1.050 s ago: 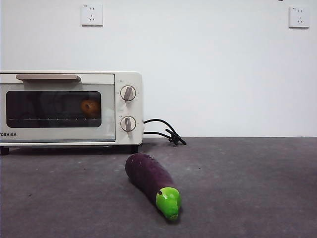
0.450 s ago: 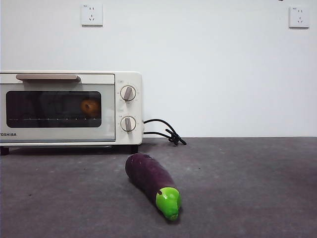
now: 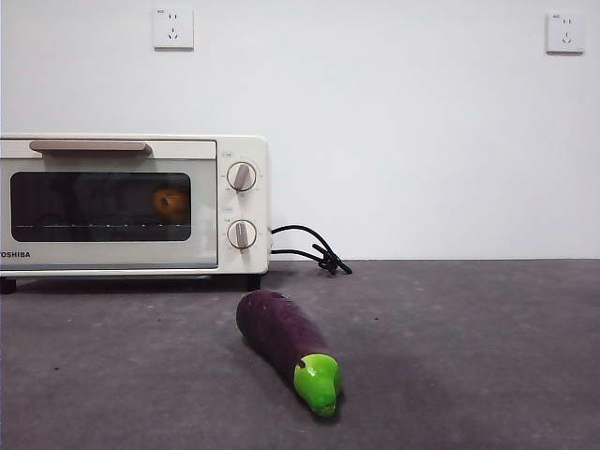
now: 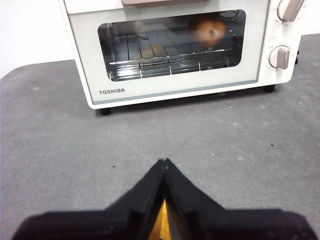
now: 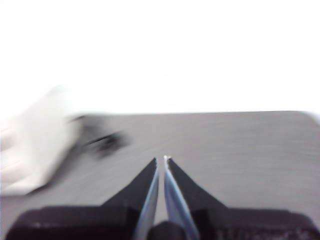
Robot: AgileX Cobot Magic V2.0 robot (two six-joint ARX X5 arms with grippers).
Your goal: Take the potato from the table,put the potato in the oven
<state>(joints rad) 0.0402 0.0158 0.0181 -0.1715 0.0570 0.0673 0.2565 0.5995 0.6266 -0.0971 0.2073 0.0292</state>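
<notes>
Left gripper (image 4: 164,165): hanging over bare tabletop (image 4: 60,150) in front of the oven, jaws pressed together, carrying nothing.
Right gripper (image 5: 161,161): its wrist view is blurring; jaws looking all but closed with a thin slit between them, nothing between them.
Eggplant (image 3: 286,345): lying on the tabletop nearest the front camera, green tip pointing forward, well apart from the oven; not part of the job.
Oven (image 3: 131,202): standing farther back by the wall, glass door sitting closed, black cord (image 3: 309,248) trailing off beside it.
Potato (image 3: 171,202): resting inside the oven on the wire rack, showing through the glass toward the knob side.
Step in hand: judging from this, the placing is looking finished and the left arm is idling clear while the right is still moving.
Next move: probably nothing beyond parking the arms; the door needs no further handling.
</notes>
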